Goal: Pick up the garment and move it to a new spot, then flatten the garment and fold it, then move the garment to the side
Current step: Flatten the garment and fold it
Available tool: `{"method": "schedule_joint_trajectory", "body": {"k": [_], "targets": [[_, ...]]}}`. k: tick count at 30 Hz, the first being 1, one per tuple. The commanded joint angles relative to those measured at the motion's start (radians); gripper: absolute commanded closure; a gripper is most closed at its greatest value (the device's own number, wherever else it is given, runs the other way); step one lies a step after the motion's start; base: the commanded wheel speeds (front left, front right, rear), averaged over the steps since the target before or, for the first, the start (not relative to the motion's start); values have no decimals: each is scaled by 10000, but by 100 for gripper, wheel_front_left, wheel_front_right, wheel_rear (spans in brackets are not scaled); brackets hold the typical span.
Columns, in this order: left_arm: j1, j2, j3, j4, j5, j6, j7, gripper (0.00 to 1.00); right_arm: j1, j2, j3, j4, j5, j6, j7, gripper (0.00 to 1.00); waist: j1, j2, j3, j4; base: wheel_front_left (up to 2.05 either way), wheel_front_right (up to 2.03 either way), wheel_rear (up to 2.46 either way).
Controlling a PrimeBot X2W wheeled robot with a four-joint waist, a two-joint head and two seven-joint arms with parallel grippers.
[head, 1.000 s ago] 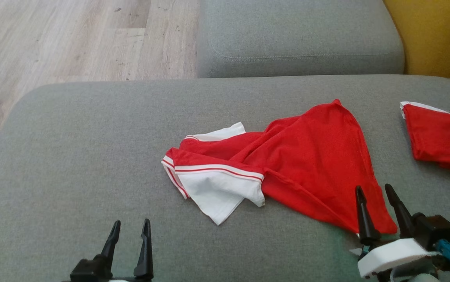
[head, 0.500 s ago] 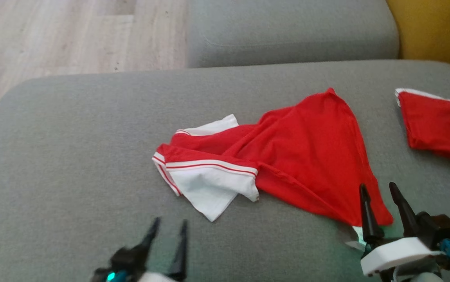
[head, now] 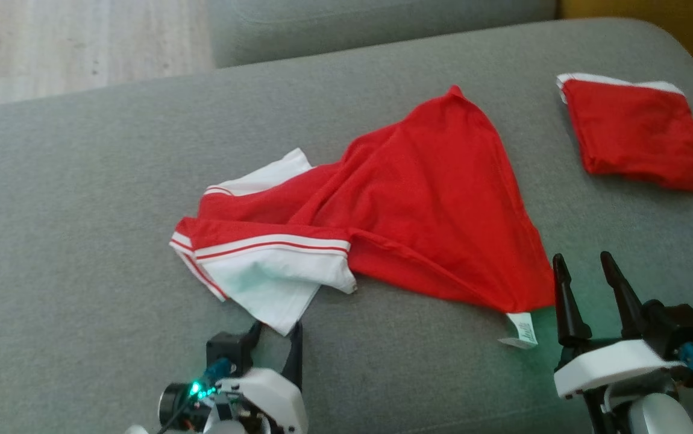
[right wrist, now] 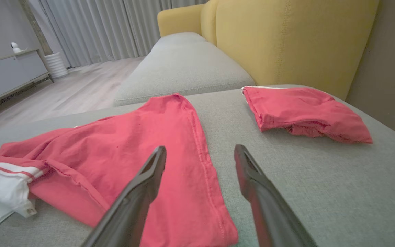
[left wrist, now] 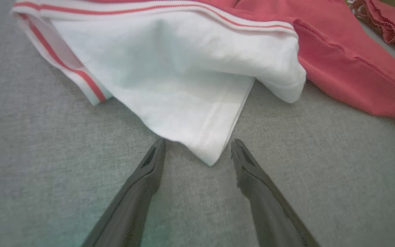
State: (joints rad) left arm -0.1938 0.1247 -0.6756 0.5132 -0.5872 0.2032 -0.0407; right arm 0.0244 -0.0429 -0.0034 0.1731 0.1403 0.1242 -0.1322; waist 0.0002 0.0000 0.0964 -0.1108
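The left gripper (left wrist: pixel 197 145) has advanced; its spread fingers flank a white corner of the garment (head: pixel 419 199), which lies in the middle of the cushion (head: pixel 81 241). The right gripper (head: pixel 581 259), also spread, sits beside the red hem. A folded cloth (head: pixel 636 132) lies near the far right corner.

Our left hand (head: pixel 275 330) sits low at the lower left with its two dark fingers (left wrist: pixel 142 181) spread wide — our right hand (head: pixel 581 260), on its white wrist at the lower right, points its own parted fingers up the head view.

home living rm: yellow sofa (right wrist: pixel 286 41) w/ grey cushions (right wrist: pixel 183 68), curtains (right wrist: pixel 108 27), wood floor (right wrist: pixel 80 89), low cabinet (right wrist: pixel 12 72).
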Motion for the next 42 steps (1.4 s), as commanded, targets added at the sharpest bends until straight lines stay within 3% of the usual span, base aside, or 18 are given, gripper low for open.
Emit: {"method": "schedule_joint_trajectory", "body": {"k": [1,6,7,8,9,10,11,19,26,33,34,36,39,40,42], "targets": [[-519,-91,410,-20,-125,78,-68,0,-415,-74,191,-306,-79,65,-106,0,-2,0,222,-254,0,0,0],[-716,-210,502,410,-261,66,-217,0,-392,-74,22,-166,-202,65,-56,0,-2,0,317,-355,0,0,0],[-749,-231,517,470,-284,62,-255,5,-375,-74,-15,-123,-247,65,-20,0,-2,0,330,-359,0,0,0],[-775,-255,553,516,-318,76,-315,38,-353,-74,-53,-63,-297,65,44,0,-2,0,343,-357,0,0,0],[-803,-274,559,559,-334,70,-357,81,-338,-74,-83,14,-353,65,115,0,-2,0,360,-351,0,0,0],[-803,-274,559,559,-334,70,-357,81,-338,-74,-83,14,-353,65,115,0,-2,0,360,-351,0,0,0],[-830,-291,550,597,-348,42,-385,100,-322,-74,-121,119,-404,65,217,0,-2,0,374,-337,0,0,0],[-790,-147,598,384,-342,-19,-858,100,-529,-74,-495,1292,-461,65,909,0,-2,0,494,24,0,0,0],[-419,247,767,-317,-367,188,-1075,100,-1114,-74,-632,2285,-396,65,886,0,-2,0,588,321,0,0,0],[-157,473,781,-1061,-368,381,-1022,100,-1289,-74,-302,3317,-272,65,1632,0,-2,0,593,545,0,0,0],[-141,502,786,-1168,-366,404,-1021,100,-1277,-74,-242,3399,-172,65,1665,5,-2,0,583,566,0,0,0],[-106,566,810,-1377,-367,455,-1019,100,-1264,-74,-114,3483,-9,65,1660,47,-2,0,549,589,0,0,0],[-30,687,849,-1697,-367,530,-1016,100,-1285,-74,-9,3571,133,65,1694,91,-2,0,477,601,0,0,0],[-4,731,854,-1809,-361,542,-1021,100,-1320,-74,46,3538,223,65,1680,100,-2,0,443,607,0,0,0],[45,810,879,-2042,-365,562,-1042,100,-1404,-74,90,3466,374,65,1554,100,-2,0,361,629,0,0,0]]}}
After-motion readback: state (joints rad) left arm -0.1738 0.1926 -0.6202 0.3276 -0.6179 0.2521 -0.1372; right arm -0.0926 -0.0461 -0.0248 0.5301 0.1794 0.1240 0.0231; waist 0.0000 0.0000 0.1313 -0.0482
